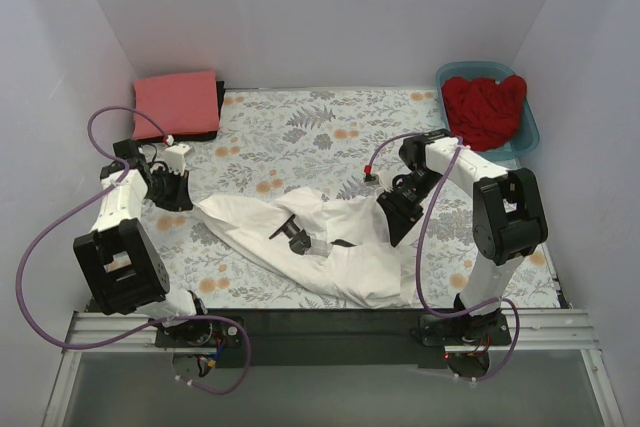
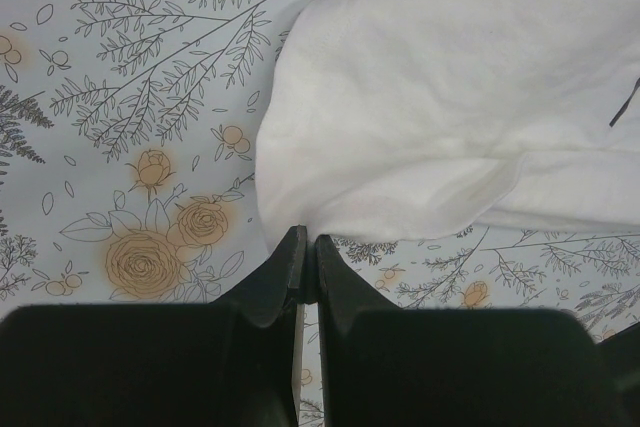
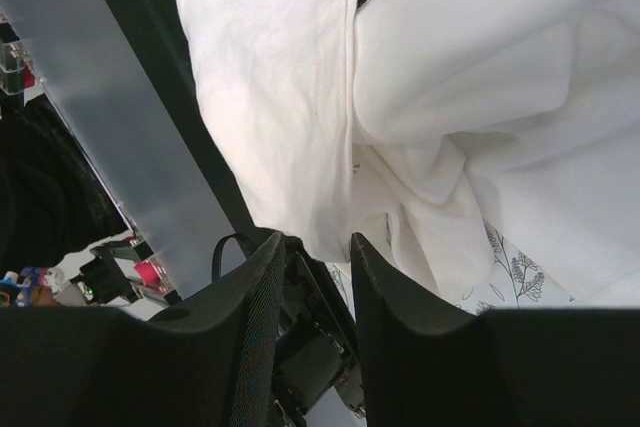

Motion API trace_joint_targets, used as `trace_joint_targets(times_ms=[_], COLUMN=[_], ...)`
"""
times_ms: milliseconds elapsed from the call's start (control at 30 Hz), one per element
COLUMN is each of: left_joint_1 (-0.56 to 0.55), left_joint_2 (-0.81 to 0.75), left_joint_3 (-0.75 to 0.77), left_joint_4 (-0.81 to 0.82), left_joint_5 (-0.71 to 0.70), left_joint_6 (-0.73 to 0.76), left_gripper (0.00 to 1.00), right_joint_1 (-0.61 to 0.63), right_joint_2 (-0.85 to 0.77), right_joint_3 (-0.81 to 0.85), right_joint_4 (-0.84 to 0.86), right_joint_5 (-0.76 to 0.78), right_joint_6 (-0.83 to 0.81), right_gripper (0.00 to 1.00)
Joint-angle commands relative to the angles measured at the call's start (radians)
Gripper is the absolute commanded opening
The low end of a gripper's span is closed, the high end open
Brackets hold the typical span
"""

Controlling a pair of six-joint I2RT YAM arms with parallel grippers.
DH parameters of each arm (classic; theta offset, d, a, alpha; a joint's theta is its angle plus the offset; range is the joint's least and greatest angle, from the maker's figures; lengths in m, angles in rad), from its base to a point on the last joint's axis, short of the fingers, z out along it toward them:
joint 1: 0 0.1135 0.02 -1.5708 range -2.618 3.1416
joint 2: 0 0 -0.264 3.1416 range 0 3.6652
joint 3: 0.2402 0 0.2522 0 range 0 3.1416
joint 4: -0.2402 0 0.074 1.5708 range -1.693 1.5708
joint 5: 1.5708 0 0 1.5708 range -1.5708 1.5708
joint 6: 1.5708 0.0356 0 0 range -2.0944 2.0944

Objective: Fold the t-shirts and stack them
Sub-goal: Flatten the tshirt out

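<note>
The white t-shirt [image 1: 335,252] lies crumpled and spread across the middle of the table. My left gripper [image 1: 172,197] is shut; in the left wrist view its tips [image 2: 305,243] sit right at the edge of the white shirt [image 2: 440,97], with the cloth pinched between them. My right gripper [image 1: 393,217] is over the shirt's right part. In the right wrist view it [image 3: 318,243] is open, with folds of the white shirt [image 3: 300,97] at its tips. The coral-pink t-shirt [image 1: 178,103] lies folded at the back left. The bright red t-shirt [image 1: 485,107] is bunched in the tub.
The teal plastic tub [image 1: 527,132] stands at the back right corner. The floral table cloth [image 1: 300,137] covers the table. White walls close in the left, back and right sides. A black strip and a metal rail [image 1: 330,332] run along the near edge by the arm bases.
</note>
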Motion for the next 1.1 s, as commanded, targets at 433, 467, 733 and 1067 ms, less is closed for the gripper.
trace_joint_targets(times_ms=[433, 467, 733, 1067], left_joint_1=[0.004, 0.004, 0.004, 0.003], left_joint_2=[-0.009, -0.010, -0.012, -0.010], left_joint_3=[0.015, 0.014, 0.005, 0.011], left_joint_4=[0.008, 0.008, 0.014, 0.012], left_joint_5=[0.024, 0.021, 0.018, 0.030], left_joint_6=[0.005, 0.006, 0.014, 0.003], left_gripper=[0.00, 0.00, 0.00, 0.00], right_joint_1=[0.033, 0.036, 0.037, 0.053], right_joint_2=[0.035, 0.043, 0.052, 0.034], right_joint_3=[0.026, 0.026, 0.020, 0.005], right_joint_4=[-0.029, -0.028, -0.029, -0.032], right_joint_5=[-0.027, -0.029, -0.021, -0.006], right_joint_6=[-0.010, -0.012, -0.013, -0.021], right_gripper=[0.35, 0.35, 0.33, 0.26])
